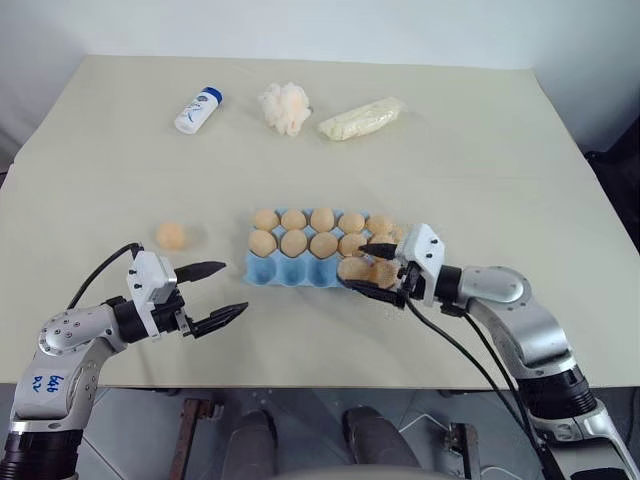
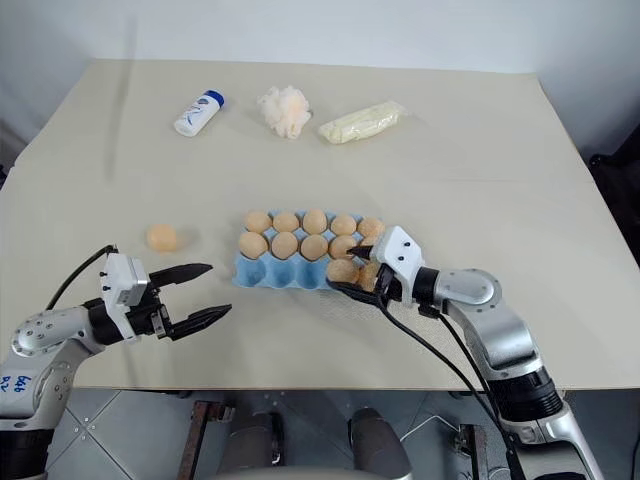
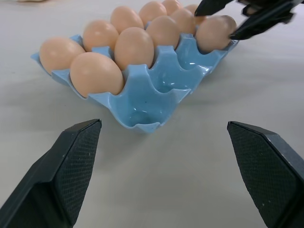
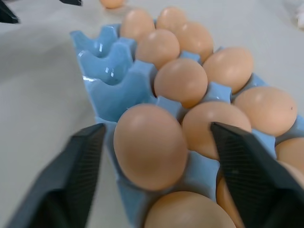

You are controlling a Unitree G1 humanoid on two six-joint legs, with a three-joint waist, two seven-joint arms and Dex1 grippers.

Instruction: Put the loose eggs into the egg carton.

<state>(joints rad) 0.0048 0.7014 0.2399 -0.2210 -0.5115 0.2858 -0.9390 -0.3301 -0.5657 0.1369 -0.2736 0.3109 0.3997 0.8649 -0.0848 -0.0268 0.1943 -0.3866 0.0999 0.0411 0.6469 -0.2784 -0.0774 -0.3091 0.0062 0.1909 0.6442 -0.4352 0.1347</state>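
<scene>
Loose egg (image 1: 170,235): on the desk, left of the egg carton (image 1: 272,268), far-left of the wide-jawed, empty left gripper (image 1: 217,295), the nearer one; right gripper (image 1: 372,270) wide-jawed around a cupped egg (image 4: 149,146).

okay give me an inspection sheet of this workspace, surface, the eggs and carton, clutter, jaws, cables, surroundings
Surface: beige table.
Job's things: blue egg carton holds most eggs; near-row cups at its left end empty. One loose egg lies to its left.
Clutter: white bottle, cream puff, pale bagged item along the far edge.
Grippers: left gripper open, empty, short of the carton; right gripper jaws open around an egg seated in the near row.
Cables: black cables on both arms.
Surroundings: white wall.
</scene>
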